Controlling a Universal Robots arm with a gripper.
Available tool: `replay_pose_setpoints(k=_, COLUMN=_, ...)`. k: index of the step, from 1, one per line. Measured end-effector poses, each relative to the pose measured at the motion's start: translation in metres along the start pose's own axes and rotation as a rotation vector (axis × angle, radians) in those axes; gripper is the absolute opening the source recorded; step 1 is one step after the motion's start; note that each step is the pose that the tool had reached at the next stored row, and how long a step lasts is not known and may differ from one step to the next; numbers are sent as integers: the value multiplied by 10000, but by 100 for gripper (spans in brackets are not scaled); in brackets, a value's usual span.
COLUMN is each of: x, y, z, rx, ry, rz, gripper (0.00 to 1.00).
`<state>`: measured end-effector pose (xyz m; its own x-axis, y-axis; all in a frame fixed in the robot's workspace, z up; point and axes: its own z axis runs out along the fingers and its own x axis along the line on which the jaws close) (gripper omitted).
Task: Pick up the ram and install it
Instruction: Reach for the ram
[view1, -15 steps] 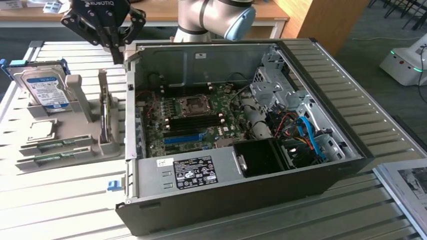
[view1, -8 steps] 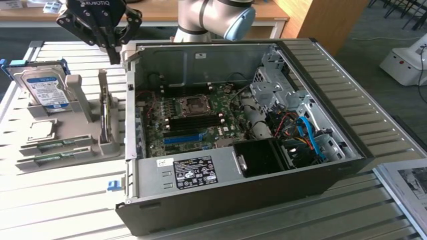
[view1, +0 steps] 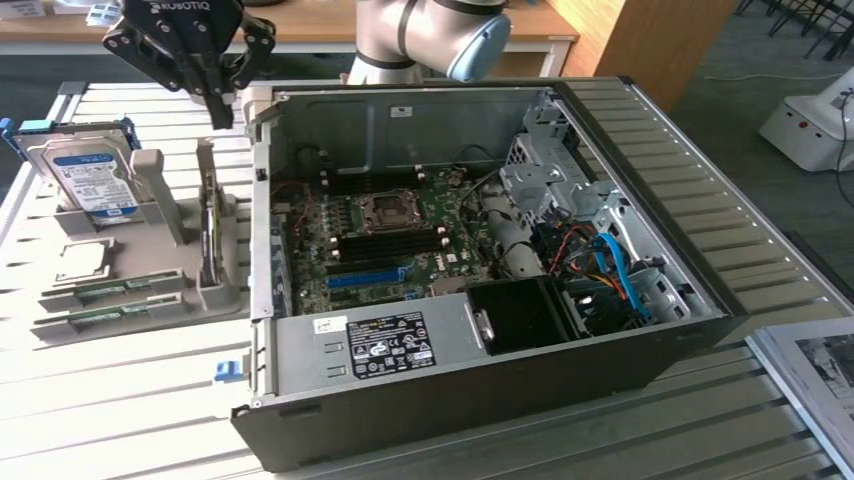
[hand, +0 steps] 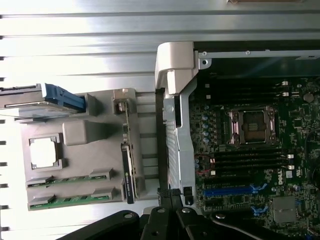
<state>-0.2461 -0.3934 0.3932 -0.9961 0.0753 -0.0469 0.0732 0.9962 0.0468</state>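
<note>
Nearest in the exterior view, the slatted metal worktop (view1: 107, 410) carries an open computer case (view1: 441, 400) lying on its side, with its labelled power supply (view1: 387, 345) at the near end. Past that lies the motherboard (view1: 387, 235), with a blue slot (view1: 363, 277) and an empty processor socket (view1: 390, 207).

To the exterior view's left of the case sits a grey holder (view1: 167, 215). The ram (view1: 118, 314) lies flat in the holder's nearest groove, untouched. A second green stick (view1: 114, 292) lies just behind it, and then a square processor chip (view1: 80, 262). Further back a hard drive (view1: 91, 180) stands upright in the holder.

The end effector (view1: 220, 100) hangs above the far end of the holder, just beside the case's wall. Its fingers are pressed together and empty, well apart from the ram. Behind it the arm (view1: 427, 35) rises, and a wooden desk (view1: 320, 25) stands furthest away.
</note>
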Motion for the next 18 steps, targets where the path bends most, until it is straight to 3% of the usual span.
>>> replay_pose_setpoints(k=18, x=163, y=-12, z=-9, rx=0, ry=1, rz=-1, gripper=10)
